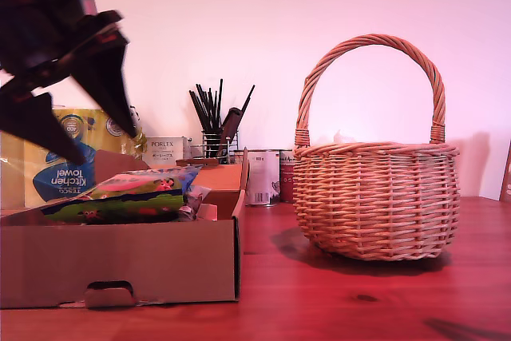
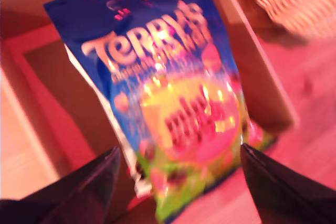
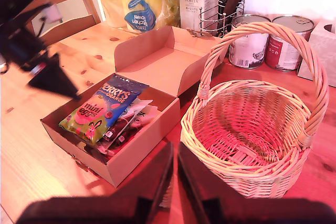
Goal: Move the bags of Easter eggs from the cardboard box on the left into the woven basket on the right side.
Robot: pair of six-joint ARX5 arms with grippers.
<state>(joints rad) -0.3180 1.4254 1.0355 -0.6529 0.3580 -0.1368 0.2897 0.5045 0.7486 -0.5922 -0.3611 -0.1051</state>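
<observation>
While my first end effector [image 2: 178, 156] gapes empty: wooden table [image 1: 335, 301], pale wall [image 1: 279, 21].

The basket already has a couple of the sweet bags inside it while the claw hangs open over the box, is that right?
Not quite. The basket is empty: the second wrist view looks straight down into it and shows only bare wicker. The sweet bags all lie in the cardboard box. The rest holds: my first gripper does hang open over the box, above the blue Terry's bag.
</observation>
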